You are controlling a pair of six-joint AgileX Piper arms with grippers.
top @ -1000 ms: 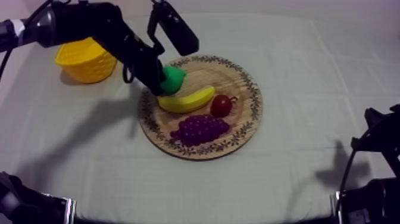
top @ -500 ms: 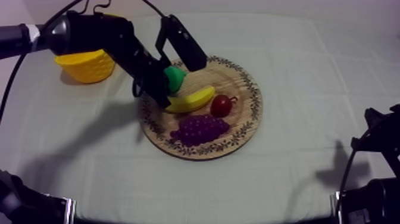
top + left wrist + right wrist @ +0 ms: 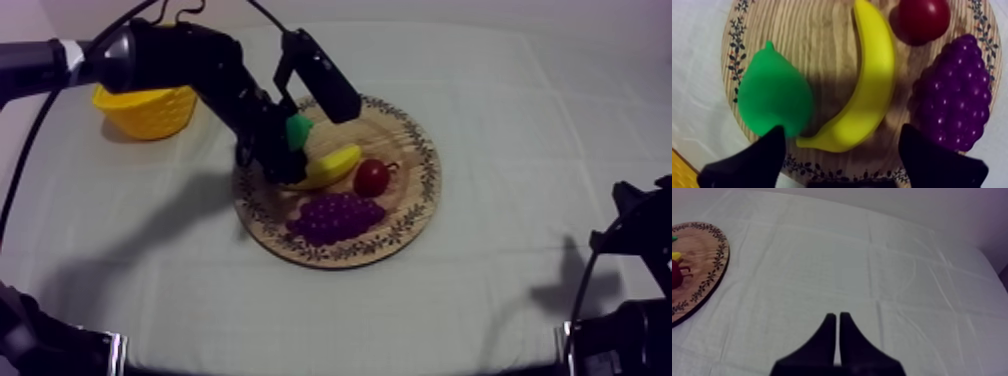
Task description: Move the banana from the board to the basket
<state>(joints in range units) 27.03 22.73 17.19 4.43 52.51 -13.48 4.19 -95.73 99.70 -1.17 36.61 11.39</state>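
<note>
L tool [image 3: 289, 168]: spread wide over the wooden board [image 3: 412, 212]; nothing is pinched. In the L wrist view [image 3: 842, 131] one finger [image 3: 747, 162] is seen by the pear's base, the other [image 3: 937, 160] by the grapes' edge, w/ the banana's blunt end in the gap between them. No contact w/ the banana can be made out.
R tool [image 3: 837, 317]: fingers pressed together in a narrow wedge, held over bare cloth, well apart from the board [image 3: 703, 273].
Banana [image 3: 327, 165]: lying on the board [image 3: 822, 50], approx. at its centre in the top view, running from 8 o'clock up to 2 o'clock. Not lifted; seen curved betw. pear and grapes [image 3: 872, 80].
Pear [image 3: 298, 130]: green, at 10 o'clock on the board, partly hidden by the L arm; just beside the banana [image 3: 772, 97].
Small red fruit [image 3: 372, 177]: toward 3 o'clock from centre, near the banana's tip [image 3: 924, 20].
Grapes [image 3: 335, 215]: purple, at 6 o'clock on the board [image 3: 957, 95].
Yellow basket [image 3: 150, 110]: on the worktop [image 3: 520, 150] at 10 o'clock from the board, apart from it, behind the L arm.
</note>
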